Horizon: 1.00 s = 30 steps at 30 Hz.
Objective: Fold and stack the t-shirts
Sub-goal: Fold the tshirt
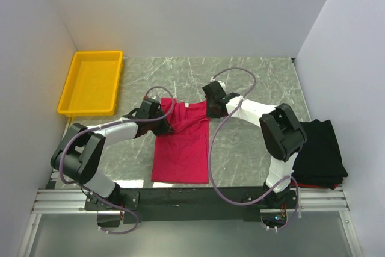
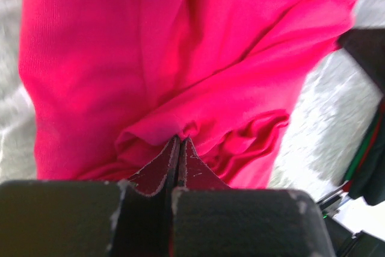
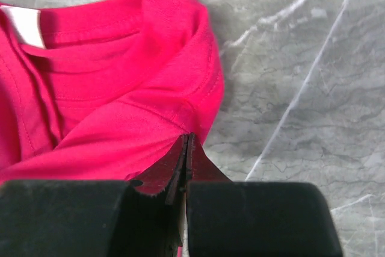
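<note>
Two claws are clenched on the plain crimson-pink cloth t-shirt (image 1: 180, 151), laid lengthwise midway on the grey marbled worktop (image 1: 252, 82). A bunched fold near its middle is pinched by the left claw (image 2: 178, 148); the shoulder edge near the collar is pinched by the right claw (image 3: 186, 145). A folded black cloth t-shirt (image 1: 322, 154) is placed at the right edge, partly masked by the right arm (image 1: 281, 130). A yellow plastic tray (image 1: 90, 82) is set far left, well apart.
</note>
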Tool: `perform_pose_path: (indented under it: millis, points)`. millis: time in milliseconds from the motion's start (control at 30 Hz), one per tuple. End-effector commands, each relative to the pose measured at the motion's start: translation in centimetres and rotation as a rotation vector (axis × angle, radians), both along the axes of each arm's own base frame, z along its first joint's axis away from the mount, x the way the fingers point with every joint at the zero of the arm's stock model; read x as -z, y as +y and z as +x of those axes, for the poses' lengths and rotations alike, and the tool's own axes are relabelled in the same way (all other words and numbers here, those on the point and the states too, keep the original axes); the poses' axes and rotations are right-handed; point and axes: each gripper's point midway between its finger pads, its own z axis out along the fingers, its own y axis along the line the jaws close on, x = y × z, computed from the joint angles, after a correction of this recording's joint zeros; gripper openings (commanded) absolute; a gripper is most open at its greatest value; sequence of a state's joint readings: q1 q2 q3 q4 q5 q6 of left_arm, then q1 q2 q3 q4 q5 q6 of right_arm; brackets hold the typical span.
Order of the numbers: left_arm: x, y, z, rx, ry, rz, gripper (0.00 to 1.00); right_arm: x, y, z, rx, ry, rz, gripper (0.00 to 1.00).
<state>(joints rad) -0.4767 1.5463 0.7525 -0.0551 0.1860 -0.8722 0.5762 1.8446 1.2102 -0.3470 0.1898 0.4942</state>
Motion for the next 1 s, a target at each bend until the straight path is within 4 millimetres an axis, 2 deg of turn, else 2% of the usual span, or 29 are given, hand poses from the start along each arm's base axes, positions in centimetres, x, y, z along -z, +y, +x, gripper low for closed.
perform_pose_path:
  millis: [0,133,200,300,467,500,533,567,600,633,667,700,733,800,833,900,933,967]
  points:
    - [0.3,-0.3,-0.5,0.034,-0.025,-0.005,0.01,-2.8,0.7,1.3,0.013,-0.073,0.125,0.00]
    - [1.1,-0.3,-0.8,0.038,-0.008,0.007,0.01,-3.6,1.5,1.2,-0.015,-0.069,0.205,0.01]
    - [1.1,-0.3,-0.7,0.041,-0.010,0.013,0.01,-4.3,1.8,1.3,-0.026,-0.083,0.229,0.04]
    - [0.6,-0.4,-0.4,0.047,-0.027,0.009,0.05,-6.3,2.4,1.1,-0.060,-0.116,0.280,0.14]
    - [-0.2,-0.7,0.0,0.067,-0.049,0.006,0.10,-11.2,4.0,1.0,-0.143,-0.205,0.379,0.28]
    - [-0.2,-0.7,-0.1,0.067,-0.051,0.005,0.12,-12.1,4.5,1.3,-0.163,-0.230,0.403,0.32]
    - [-0.3,-0.8,-0.1,0.070,-0.054,0.003,0.13,-12.0,5.0,1.5,-0.179,-0.225,0.410,0.33]
    - [-0.4,-0.8,-0.1,0.074,-0.059,-0.001,0.13,-12.8,5.7,2.1,-0.196,-0.240,0.425,0.34]
    - [-0.6,-0.9,0.0,0.076,-0.062,-0.005,0.15,-12.9,6.5,2.2,-0.226,-0.230,0.440,0.34]
    - [-0.8,-1.0,0.0,0.079,-0.066,-0.011,0.16,-11.5,7.0,2.8,-0.231,-0.203,0.434,0.34]
    - [-1.1,-1.1,0.0,0.083,-0.071,-0.016,0.17,-12.2,7.8,3.5,-0.248,-0.215,0.450,0.34]
    - [-1.5,-1.1,0.2,0.084,-0.081,-0.020,0.19,-12.0,8.4,3.9,-0.263,-0.214,0.457,0.34]
    - [-2.1,-1.2,0.4,0.085,-0.094,-0.026,0.21,-10.6,8.9,4.3,-0.274,-0.183,0.456,0.34]
    - [-3.0,-1.4,0.7,0.087,-0.115,-0.033,0.24,-10.8,9.8,5.3,-0.298,-0.199,0.471,0.34]
    - [-3.7,-1.5,1.0,0.085,-0.128,-0.039,0.26,-9.6,10.4,5.4,-0.312,-0.173,0.472,0.35]
    - [-4.6,-1.6,1.3,0.084,-0.144,-0.050,0.30,-9.9,11.3,6.1,-0.339,-0.179,0.481,0.36]
    - [-5.0,-1.6,1.5,0.081,-0.150,-0.055,0.31,-8.7,11.5,6.4,-0.342,-0.156,0.474,0.37]
    - [-5.3,-1.6,1.6,0.076,-0.153,-0.061,0.33,-9.3,12.0,6.8,-0.351,-0.168,0.478,0.37]
